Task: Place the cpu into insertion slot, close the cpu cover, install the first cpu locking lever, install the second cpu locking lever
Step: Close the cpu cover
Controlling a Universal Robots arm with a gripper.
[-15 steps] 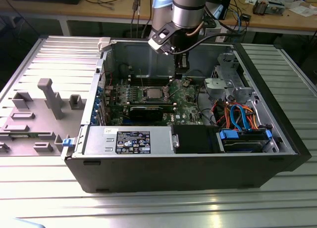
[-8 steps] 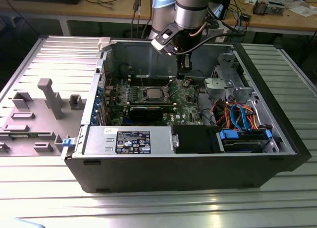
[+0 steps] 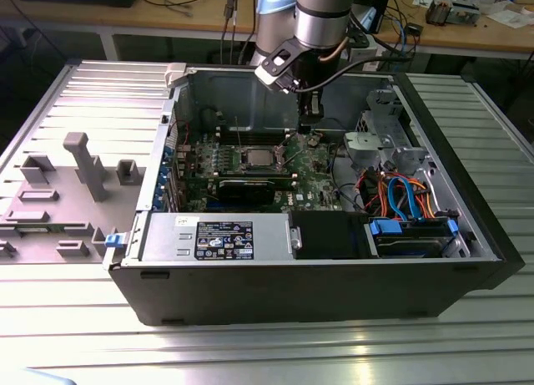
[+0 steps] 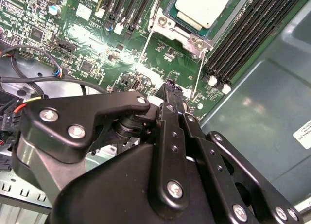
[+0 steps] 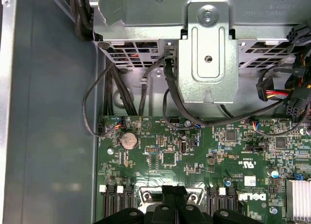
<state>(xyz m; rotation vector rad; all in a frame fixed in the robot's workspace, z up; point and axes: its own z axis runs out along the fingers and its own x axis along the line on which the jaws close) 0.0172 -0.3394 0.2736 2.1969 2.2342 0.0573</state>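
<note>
Cpu [image 4: 201, 8] sits in the slot [image 4: 160, 21], cover [image 4: 187, 27] flat around it. Two thin levers [image 4: 198, 71] stand up, unlatched. Memory slots [image 4: 252, 34] flank the socket, with a drive cage [image 5: 209, 49] and cables [image 5: 92, 112] beyond. Gripper [image 4: 171, 90] is pressed together, apparently holding nothing, just beside one lever.

Open room above the cpu [image 3: 257, 158]; drive cage [image 3: 373, 145] and cables [image 3: 402, 195] close on the exterior view's right.
</note>
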